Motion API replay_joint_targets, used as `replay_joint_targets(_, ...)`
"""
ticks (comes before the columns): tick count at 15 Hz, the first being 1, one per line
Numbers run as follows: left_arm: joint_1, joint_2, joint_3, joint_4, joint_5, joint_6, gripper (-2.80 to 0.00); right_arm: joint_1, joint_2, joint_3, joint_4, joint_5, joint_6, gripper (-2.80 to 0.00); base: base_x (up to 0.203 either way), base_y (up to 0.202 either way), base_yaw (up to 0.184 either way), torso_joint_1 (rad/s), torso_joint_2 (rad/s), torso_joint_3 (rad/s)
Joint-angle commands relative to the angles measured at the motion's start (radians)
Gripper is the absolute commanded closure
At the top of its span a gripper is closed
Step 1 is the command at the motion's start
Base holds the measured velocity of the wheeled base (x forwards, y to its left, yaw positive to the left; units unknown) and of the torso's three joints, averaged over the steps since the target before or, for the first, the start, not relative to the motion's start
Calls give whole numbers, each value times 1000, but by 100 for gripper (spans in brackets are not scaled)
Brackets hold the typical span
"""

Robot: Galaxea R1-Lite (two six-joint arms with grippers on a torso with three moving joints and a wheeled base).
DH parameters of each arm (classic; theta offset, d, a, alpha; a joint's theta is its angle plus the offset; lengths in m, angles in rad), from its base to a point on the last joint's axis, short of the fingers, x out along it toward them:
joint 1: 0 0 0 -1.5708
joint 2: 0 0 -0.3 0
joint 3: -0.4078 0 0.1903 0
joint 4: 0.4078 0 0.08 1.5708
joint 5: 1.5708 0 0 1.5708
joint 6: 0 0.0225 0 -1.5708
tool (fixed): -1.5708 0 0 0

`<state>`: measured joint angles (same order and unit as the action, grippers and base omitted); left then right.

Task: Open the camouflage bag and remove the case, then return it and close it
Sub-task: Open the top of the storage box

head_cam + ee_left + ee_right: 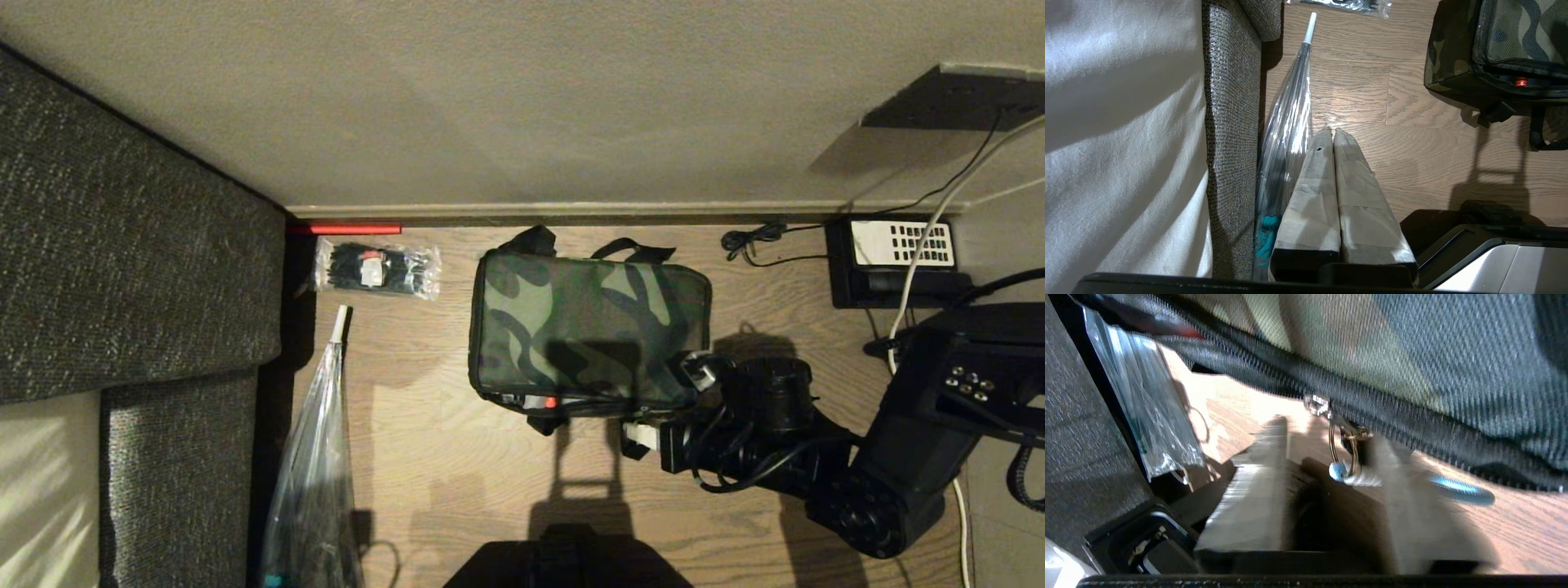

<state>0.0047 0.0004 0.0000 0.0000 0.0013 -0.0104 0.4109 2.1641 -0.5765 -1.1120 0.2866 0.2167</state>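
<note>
The camouflage bag lies flat on the wooden floor with its green lid down; it also shows in the left wrist view. A small red spot shows in its near seam. The case is hidden. My right gripper is at the bag's near right corner. In the right wrist view its fingers stand apart, and the zip's metal ring pull with a blue bead hangs between them, close to one finger. My left gripper is parked beside the sofa, its taped fingers pressed together on nothing.
A grey sofa fills the left side. A clear folded umbrella lies along it, and a plastic packet of black ties sits by the wall. A black telephone with cables stands at the far right.
</note>
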Motion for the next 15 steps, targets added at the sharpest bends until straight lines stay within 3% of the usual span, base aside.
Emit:
replay_joint_targets(1, 1, -2, 2, 0, 0, -1, 0, 0, -18, 21, -7, 3, 1, 0, 0, 0, 0, 0, 0, 0)
replay_joint_targets(15, 1, -2, 2, 0, 0, -1, 0, -44, -176, 222, -9, 0, -10, 0, 0, 0, 0, 0, 0, 0)
